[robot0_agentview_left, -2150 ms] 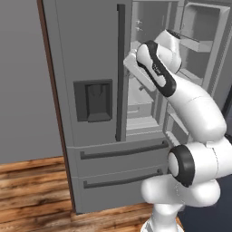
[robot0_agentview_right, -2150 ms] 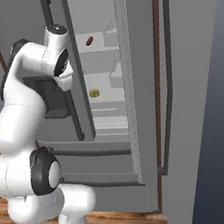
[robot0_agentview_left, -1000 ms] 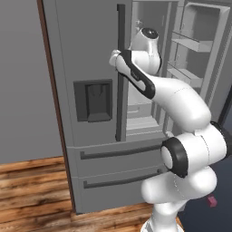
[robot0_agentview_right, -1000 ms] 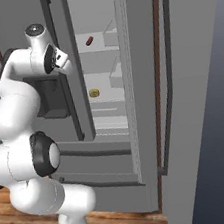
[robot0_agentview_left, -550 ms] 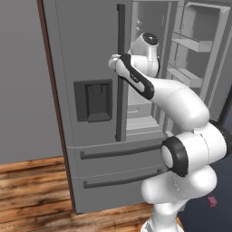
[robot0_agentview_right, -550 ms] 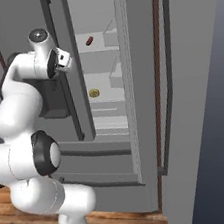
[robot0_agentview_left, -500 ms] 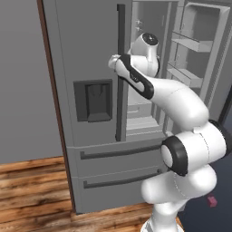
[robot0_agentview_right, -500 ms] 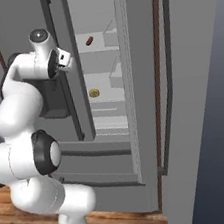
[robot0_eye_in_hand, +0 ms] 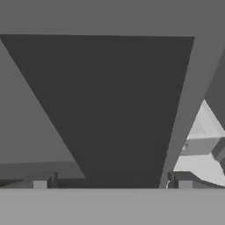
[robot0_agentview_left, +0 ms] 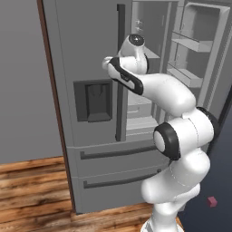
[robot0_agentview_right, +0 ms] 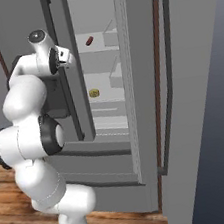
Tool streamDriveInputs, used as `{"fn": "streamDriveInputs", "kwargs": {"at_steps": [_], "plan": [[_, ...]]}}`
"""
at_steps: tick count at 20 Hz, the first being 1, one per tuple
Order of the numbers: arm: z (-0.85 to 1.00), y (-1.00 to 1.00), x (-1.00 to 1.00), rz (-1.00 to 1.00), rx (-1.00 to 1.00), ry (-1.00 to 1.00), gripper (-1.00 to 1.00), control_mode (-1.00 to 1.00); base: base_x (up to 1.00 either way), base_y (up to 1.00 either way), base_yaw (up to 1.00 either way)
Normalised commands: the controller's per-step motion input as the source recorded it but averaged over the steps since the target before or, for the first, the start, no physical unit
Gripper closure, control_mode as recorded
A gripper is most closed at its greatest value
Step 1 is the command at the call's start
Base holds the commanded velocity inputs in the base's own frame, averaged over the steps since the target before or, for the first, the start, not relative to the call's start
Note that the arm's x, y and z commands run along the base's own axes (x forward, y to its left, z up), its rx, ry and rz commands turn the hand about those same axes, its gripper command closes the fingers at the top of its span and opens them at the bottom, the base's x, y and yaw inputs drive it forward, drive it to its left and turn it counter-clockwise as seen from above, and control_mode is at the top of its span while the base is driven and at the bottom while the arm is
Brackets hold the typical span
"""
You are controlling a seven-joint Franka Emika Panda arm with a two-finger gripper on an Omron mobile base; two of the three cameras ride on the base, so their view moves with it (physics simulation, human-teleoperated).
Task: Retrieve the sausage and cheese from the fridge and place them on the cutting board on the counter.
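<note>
Two items sit inside the open fridge [robot0_agentview_right: 99, 45]: the sausage [robot0_agentview_right: 90, 40], a dark red-brown link on an upper shelf, and the cheese [robot0_agentview_right: 94, 92], a small yellow piece on a lower shelf directly below it. Both lie well inside the compartment, apart from the robot's arm.

The fridge's right door [robot0_agentview_left: 199, 50] is swung wide, showing its door bins in the left base view, while the left door [robot0_agentview_left: 86, 68] with the dark dispenser panel [robot0_agentview_left: 94, 100] is closed or nearly so. A long dark handle [robot0_agentview_left: 120, 72] runs down that left door's edge.

The arm is raised with its wrist level with the upper part of that handle. The gripper [robot0_agentview_right: 64, 55] points toward the door edge, just beside the handle (in the right base view it overlaps the dark bar). In the hand view, the fingers [robot0_eye_in_hand: 41, 181] are spread well apart with a broad dark slab between them, and pale shelves show to the right. Whether they touch the handle cannot be told.

Wooden floor [robot0_agentview_left: 31, 195] lies beneath the fridge's bottom drawers [robot0_agentview_left: 113, 172].
</note>
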Motion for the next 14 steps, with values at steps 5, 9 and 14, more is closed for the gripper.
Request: {"fn": "streamDriveInputs", "kwargs": {"at_steps": [5,9,14], "plan": [[0.00,0.18,0.32,-0.01,-0.09,0.00,-1.00,-1.00,0.00,0.00,0.00],[0.00,0.00,0.09,-0.02,-0.08,-0.02,-1.00,-1.00,0.00,0.00,0.00],[-0.04,0.00,0.03,-0.04,-0.05,-0.11,-1.00,-1.00,0.00,0.00,0.00]]}}
